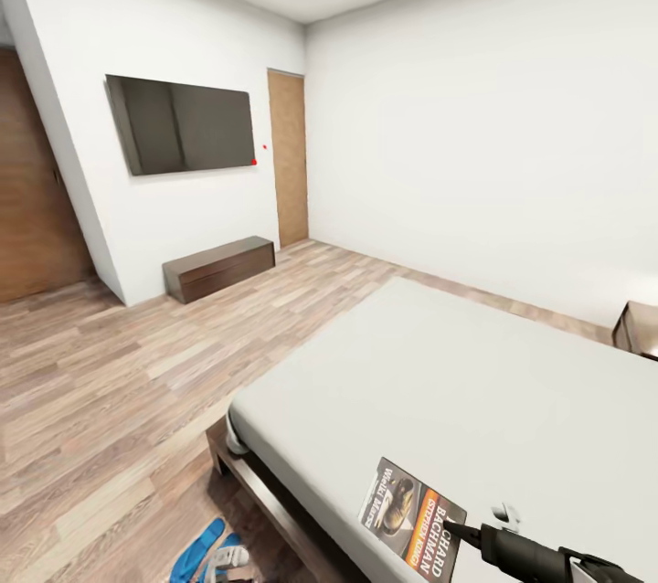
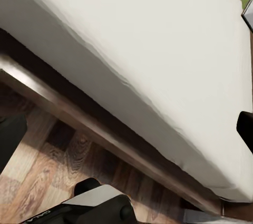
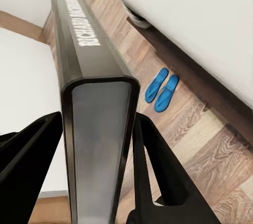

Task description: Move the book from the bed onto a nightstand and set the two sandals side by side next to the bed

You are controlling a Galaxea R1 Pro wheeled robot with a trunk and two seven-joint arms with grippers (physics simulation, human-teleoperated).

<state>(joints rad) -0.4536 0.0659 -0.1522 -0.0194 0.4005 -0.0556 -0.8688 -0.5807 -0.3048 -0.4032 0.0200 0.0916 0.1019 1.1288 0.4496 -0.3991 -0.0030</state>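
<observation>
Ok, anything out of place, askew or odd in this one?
Nothing damaged or spilled. The book is off the bed, clamped between the right gripper fingers, which fits the task. The two sandals lie side by side on the floor beside the bed. The nightstand looks undisturbed.

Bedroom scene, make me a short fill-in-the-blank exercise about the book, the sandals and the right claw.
1. The right claw is shut on the ____.
2. The two sandals lie side by side on the ____ beside the bed.
3. The sandals are bright ____.
4. On the wall above the dark bench hangs a ____.

Missing words: book; floor; blue; TV
</observation>
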